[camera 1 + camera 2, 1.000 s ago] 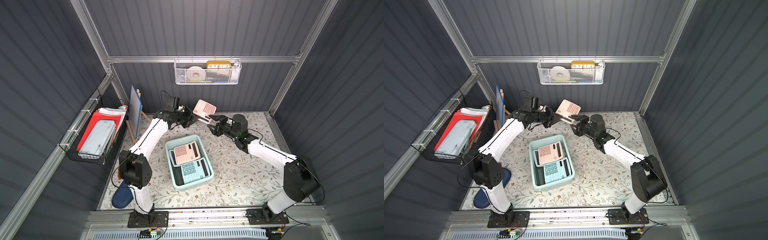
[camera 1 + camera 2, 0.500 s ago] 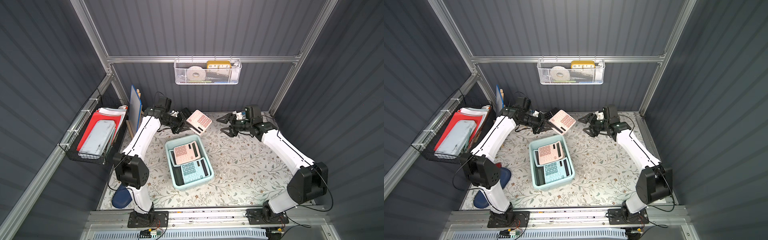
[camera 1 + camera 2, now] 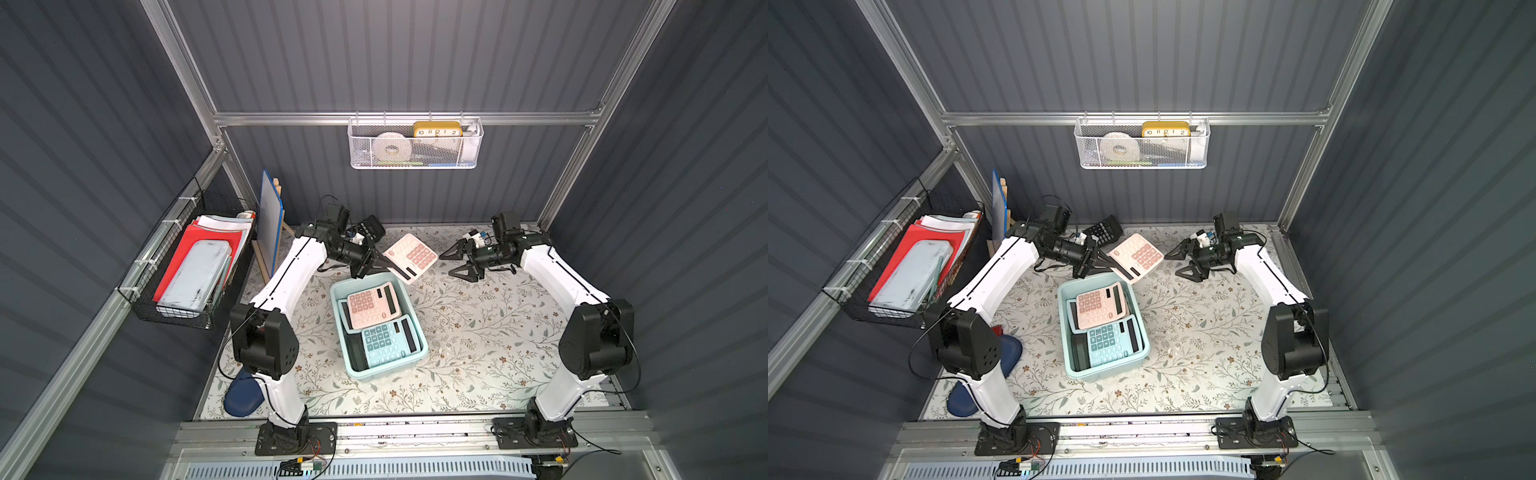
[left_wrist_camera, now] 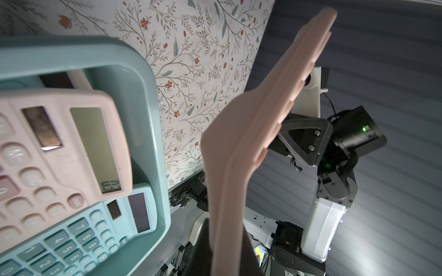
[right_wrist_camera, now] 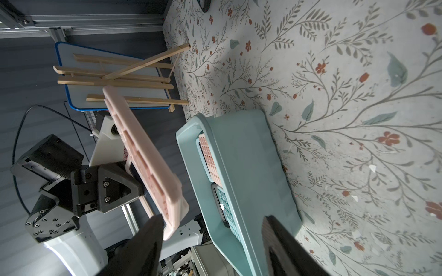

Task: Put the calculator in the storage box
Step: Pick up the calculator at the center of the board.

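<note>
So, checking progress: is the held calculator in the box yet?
Out: the left gripper holds the calculator in the air beside the box.

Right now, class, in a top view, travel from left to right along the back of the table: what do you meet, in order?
black wire basket → blue-framed board → black calculator → pink calculator, held off the table → right gripper, jaws apart and empty.

Storage box mid-table, stacked calculators inside, another calculator just behind it, wire basket at left
</note>
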Controlling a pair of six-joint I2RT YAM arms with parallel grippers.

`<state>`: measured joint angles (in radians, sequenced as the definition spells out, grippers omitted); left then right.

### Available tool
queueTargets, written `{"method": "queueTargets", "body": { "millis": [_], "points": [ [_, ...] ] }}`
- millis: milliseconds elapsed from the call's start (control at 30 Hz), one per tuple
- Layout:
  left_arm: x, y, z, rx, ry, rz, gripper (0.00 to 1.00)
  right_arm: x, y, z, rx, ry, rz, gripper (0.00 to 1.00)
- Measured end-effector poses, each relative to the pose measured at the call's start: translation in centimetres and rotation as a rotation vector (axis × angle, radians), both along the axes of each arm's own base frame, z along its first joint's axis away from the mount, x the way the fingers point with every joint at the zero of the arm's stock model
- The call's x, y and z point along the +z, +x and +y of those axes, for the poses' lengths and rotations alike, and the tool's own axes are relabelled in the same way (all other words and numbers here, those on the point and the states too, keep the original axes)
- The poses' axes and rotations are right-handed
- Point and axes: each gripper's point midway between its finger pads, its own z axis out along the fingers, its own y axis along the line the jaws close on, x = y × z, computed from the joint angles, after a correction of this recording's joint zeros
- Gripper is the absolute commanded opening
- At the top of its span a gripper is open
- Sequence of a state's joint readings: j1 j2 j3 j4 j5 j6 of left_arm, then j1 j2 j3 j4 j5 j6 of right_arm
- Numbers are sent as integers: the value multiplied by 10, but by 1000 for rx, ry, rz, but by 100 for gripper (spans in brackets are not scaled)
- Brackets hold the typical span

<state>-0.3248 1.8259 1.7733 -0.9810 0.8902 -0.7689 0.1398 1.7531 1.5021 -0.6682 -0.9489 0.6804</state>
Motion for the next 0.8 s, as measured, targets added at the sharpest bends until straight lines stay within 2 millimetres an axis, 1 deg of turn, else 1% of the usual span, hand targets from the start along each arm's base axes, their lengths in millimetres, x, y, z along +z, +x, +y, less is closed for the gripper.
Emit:
{"method": "queueTargets", "body": {
  "millis": [167,333,567,633,800],
  "points": [
    [5,-9,-10,-39,-35,8,0,12,4,-7,12,81,-14,68],
    [7,-13,-17,-60,-53,10,0,23,6,-3,38,157,-24,65],
    [5,-18,-28,-88,-71,26,0,19,6,3,71,226,11,55],
    [3,-19,-30,-93,-73,35,0,18,5,4,79,238,20,54],
    [2,-19,-31,-93,-74,44,0,20,3,5,93,257,21,48]
  ]
}}
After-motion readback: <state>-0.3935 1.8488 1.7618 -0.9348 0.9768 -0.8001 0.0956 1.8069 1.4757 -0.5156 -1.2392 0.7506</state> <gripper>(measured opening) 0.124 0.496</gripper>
